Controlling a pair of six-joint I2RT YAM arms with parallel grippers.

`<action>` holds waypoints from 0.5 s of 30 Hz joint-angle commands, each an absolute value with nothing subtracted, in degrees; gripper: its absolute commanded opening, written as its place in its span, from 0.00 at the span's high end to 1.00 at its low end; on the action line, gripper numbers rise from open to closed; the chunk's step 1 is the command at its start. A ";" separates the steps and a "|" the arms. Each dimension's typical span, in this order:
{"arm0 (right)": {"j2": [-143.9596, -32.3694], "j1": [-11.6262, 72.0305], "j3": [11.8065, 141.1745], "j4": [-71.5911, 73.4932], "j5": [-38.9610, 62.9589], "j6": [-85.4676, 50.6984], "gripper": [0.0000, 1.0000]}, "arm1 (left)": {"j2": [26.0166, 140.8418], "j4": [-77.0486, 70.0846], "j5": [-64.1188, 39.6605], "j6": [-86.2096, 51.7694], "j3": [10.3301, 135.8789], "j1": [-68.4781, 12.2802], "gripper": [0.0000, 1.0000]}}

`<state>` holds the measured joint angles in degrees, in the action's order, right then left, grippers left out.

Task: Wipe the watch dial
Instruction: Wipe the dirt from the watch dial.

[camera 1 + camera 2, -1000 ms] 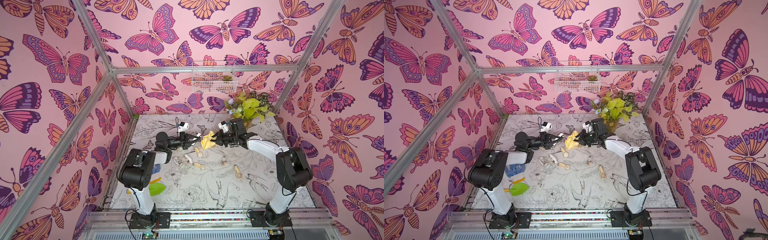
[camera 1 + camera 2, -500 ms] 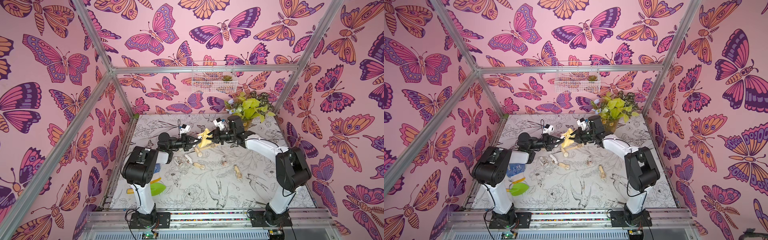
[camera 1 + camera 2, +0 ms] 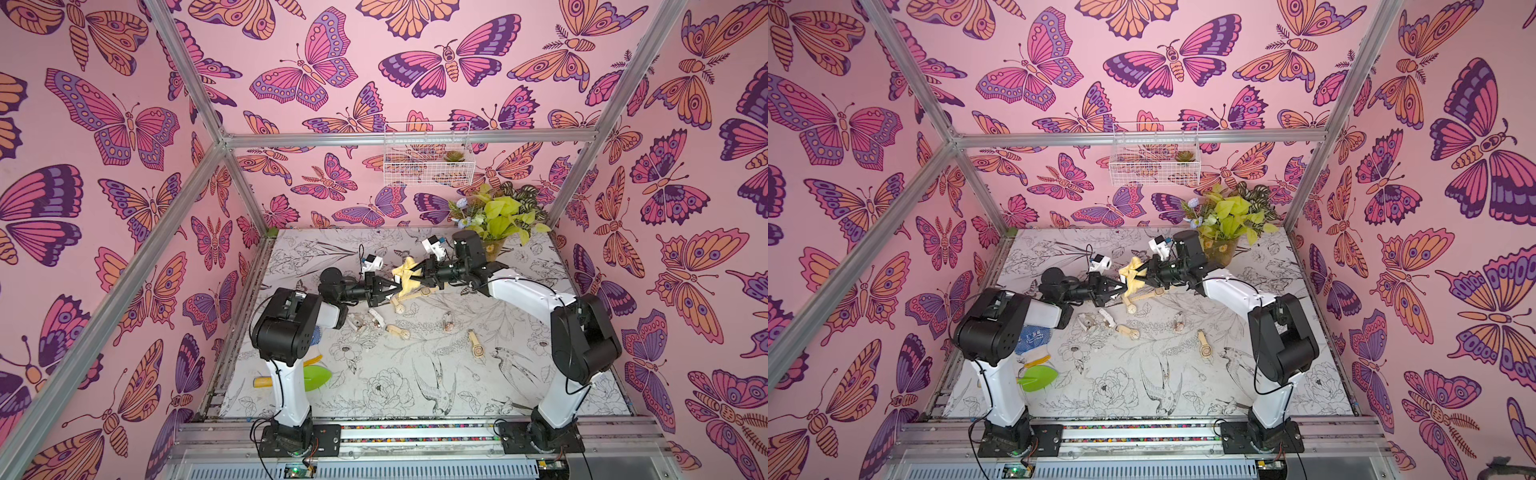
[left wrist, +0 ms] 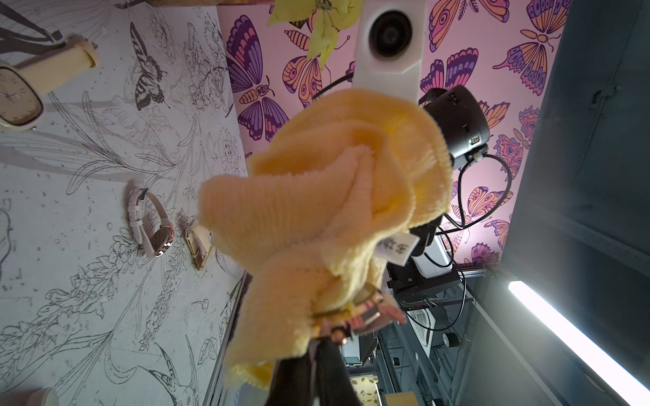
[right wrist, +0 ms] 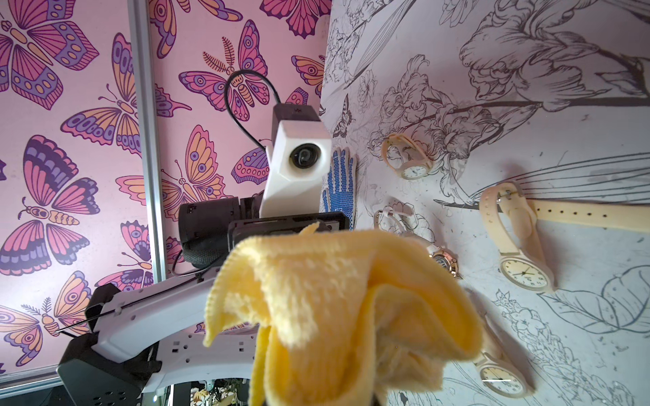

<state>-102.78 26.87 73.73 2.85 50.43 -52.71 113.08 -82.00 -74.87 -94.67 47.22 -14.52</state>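
Note:
A rose-gold watch [image 4: 365,313] is pinched in my left gripper [image 4: 330,346], which is shut on it above the table. Its dial is covered by the yellow cloth [image 4: 316,197], which presses against the watch. My right gripper is shut on that cloth [image 5: 344,298]; its fingers are hidden behind the bunched fabric in the right wrist view. In both top views the two grippers meet tip to tip over the middle back of the table, left gripper [image 3: 390,289] and right gripper [image 3: 422,276], with the cloth [image 3: 1133,275] between them.
Several cream and pale watches lie on the flower-print table [image 3: 374,390] below the grippers, among them one [image 3: 397,331] and another [image 3: 476,345]. A potted plant [image 3: 498,216] stands at the back right under a wire basket [image 3: 428,153]. A blue glove [image 3: 1030,336] and a green object [image 3: 316,376] lie by the left arm's base.
The left gripper has sunk a little and the right one has risen a little. The right gripper has carried the cloth leftward, and the cloth now rests against the watch held in the left gripper.

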 commanded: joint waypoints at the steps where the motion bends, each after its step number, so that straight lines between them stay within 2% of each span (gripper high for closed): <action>1: -101.34 27.93 77.57 9.33 56.41 -54.68 1.00 | 115.26 -81.65 -76.46 -93.36 46.28 -14.83 1.00; 15: -98.50 25.98 79.50 8.76 59.17 -55.02 1.00 | 114.67 -81.65 -75.88 -93.25 45.70 -13.93 1.00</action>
